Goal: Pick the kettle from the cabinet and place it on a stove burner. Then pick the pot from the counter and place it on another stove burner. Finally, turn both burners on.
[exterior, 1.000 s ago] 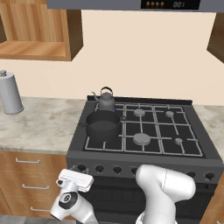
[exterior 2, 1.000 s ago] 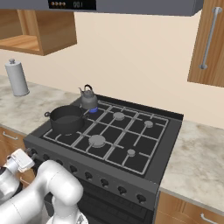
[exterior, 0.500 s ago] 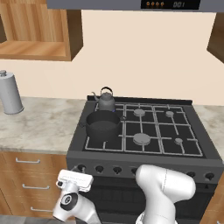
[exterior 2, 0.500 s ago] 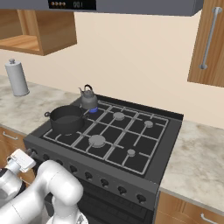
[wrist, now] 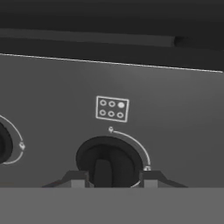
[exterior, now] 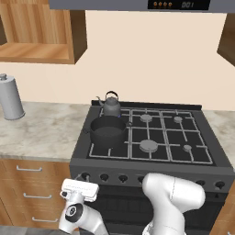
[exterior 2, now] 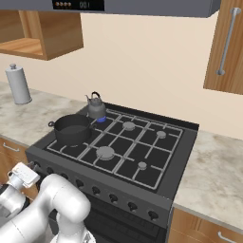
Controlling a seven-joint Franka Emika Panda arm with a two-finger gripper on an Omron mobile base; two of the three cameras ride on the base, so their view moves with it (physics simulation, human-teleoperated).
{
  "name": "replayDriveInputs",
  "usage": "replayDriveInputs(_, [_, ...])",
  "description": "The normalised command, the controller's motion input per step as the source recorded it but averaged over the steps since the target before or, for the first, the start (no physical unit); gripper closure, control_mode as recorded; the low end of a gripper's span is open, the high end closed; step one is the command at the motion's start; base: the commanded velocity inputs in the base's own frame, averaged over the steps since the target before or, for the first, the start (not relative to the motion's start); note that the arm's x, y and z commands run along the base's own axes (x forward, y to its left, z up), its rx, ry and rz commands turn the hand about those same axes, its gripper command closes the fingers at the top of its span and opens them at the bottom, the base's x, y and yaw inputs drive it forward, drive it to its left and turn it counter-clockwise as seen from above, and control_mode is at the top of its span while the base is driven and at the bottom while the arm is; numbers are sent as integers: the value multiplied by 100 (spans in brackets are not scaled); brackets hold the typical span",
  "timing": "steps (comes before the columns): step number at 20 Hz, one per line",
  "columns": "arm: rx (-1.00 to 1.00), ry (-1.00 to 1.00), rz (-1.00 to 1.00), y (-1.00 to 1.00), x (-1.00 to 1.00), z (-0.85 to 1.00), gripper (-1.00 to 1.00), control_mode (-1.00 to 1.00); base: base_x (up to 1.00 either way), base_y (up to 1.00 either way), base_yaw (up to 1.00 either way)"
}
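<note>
End effector (wrist: 111, 177) around stove knob (wrist: 109, 162)

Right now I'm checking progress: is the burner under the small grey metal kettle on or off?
On. A blue flame shows at the base of the small grey metal kettle in the right base view.

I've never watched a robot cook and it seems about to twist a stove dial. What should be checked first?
1. Kettle on a back burner, blue flame below: ok.
2. Pot on the front burner beside it: ok.
3. Gripper fingers on both sides of the knob: ok.
4. Firm grip on the knob: cannot tell.
5. Knob matches the pot's burner: cannot tell.
</note>
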Motion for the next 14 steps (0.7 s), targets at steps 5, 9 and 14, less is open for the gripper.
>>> replayDriveInputs(5, [-17,6,-7,-8,-3,6,100,-100,0,0,0])
replayDriveInputs(9, [-20,12,-11,-5,-2,10,100,-100,0,0,0])
replayDriveInputs(14, [-21,14,-12,-5,-4,17,100,-100,0,0,0])
